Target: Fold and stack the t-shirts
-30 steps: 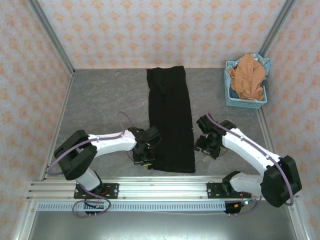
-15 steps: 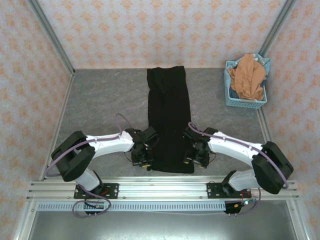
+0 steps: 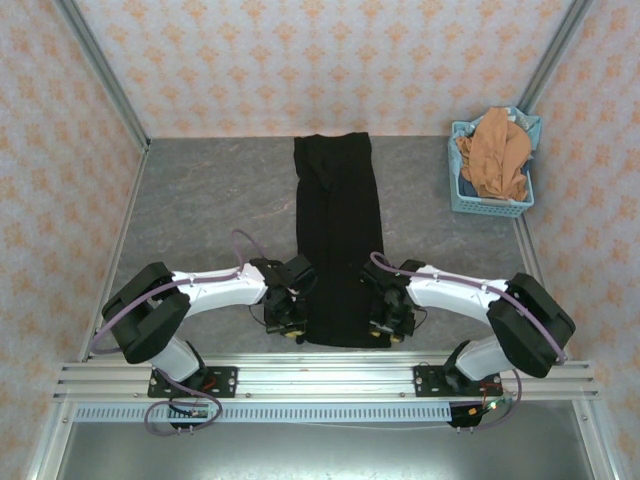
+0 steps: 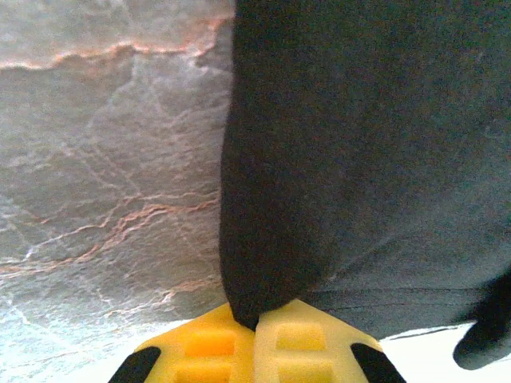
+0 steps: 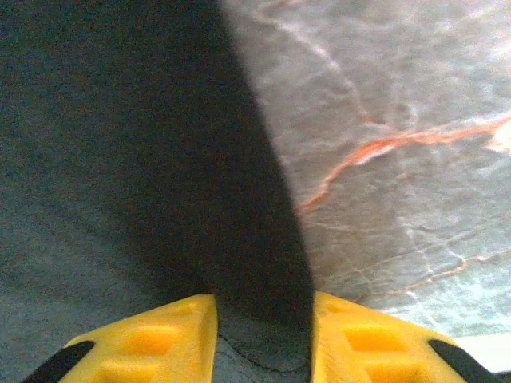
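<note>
Right claw [image 5: 259,339] swung in onto black t-shirt [image 3: 340,235] hem, narrow, left claw [image 4: 254,351] pinching it, basket [image 3: 491,197] far right

Both arms reach inward, left gripper [image 4: 255,335] pinched tight, right gripper [image 5: 263,339] with its 2 fingers parted.

The top view looks steeply down from behind the arm bases. Each wrist camera looks closely past its yellow fingers [image 4: 255,351] at the black shirt's [image 3: 340,240] near corners on the surface [image 3: 210,210].

Robot test booth — wallpapered panels [image 3: 330,60], aluminium rails [image 3: 330,378].
</note>
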Action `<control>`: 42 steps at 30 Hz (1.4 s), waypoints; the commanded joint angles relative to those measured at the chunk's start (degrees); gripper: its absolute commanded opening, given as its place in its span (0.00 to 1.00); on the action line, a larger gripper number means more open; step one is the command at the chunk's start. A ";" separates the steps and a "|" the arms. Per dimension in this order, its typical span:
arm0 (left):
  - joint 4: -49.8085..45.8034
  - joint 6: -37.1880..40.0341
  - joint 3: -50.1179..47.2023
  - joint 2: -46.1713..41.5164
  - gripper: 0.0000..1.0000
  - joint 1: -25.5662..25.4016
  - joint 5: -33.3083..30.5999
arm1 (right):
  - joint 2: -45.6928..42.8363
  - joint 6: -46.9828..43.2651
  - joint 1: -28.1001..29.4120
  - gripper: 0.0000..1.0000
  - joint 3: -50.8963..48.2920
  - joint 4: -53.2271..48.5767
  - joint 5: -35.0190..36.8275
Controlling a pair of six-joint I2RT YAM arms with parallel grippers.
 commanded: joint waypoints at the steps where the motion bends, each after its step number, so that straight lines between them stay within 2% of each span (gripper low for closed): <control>1: -0.08 1.50 -1.50 -0.13 0.00 -0.33 0.36 | 0.62 1.21 0.38 0.19 -1.12 3.42 0.87; 5: 0.38 2.07 -2.20 -1.56 0.00 -2.44 2.41 | -3.17 1.80 0.38 0.00 -0.21 -0.24 2.84; 10: 0.53 1.49 -2.51 -5.32 0.00 -6.67 3.75 | -8.77 0.45 0.41 0.00 1.80 -7.12 2.41; 14: -1.44 -0.73 -0.65 -11.37 0.00 -6.61 0.43 | -12.69 0.04 0.24 0.00 5.60 -12.53 3.31; 19: -2.36 -3.97 2.24 -16.10 0.00 -3.96 -3.29 | -14.49 0.57 -1.15 0.00 10.58 -16.69 5.88; 24: -1.95 -5.37 5.75 -17.19 0.00 0.75 -4.99 | -14.14 -0.60 -5.65 0.00 15.67 -16.76 6.88; 31: -2.12 -3.27 14.78 -13.31 0.00 9.13 -7.62 | -5.60 -6.09 -12.38 0.00 26.98 -15.49 8.83; 42: -1.67 2.91 30.68 2.77 0.00 21.22 -6.42 | 15.82 -13.85 -21.96 0.00 48.51 -11.86 6.82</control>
